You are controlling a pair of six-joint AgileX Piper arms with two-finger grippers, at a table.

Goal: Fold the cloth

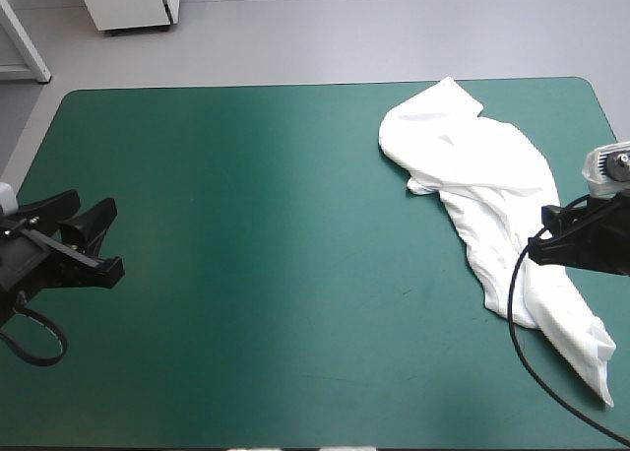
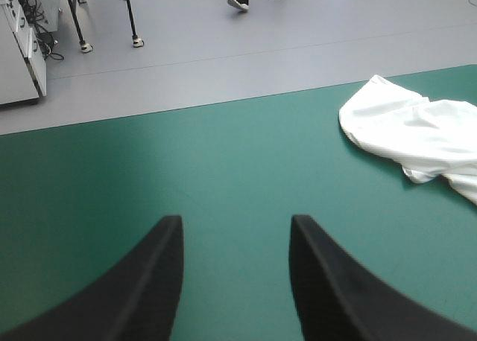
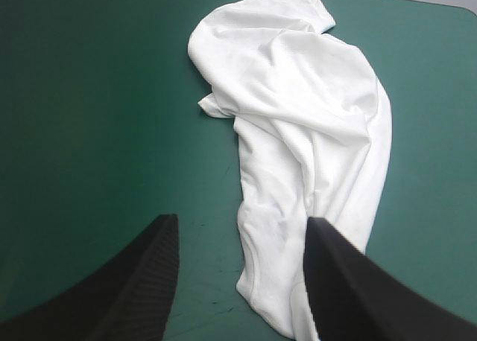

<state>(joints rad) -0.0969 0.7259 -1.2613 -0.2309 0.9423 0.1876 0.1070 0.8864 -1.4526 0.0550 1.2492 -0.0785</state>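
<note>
Spanning the scene: a teal-green table (image 1: 246, 225). Sprawled along its right side, from far corner toward near edge: the white T-shirt (image 1: 482, 175), crumpled into a long strip. Poised near the left edge, well apart from it, released: the left end effector (image 2: 235, 225). Over the T-shirt's near part, fingers likewise spread, gripping nothing: the right end effector (image 3: 242, 220).

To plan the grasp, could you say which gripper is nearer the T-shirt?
Right. The right gripper is over the T-shirt; the left gripper is far across the table.
</note>
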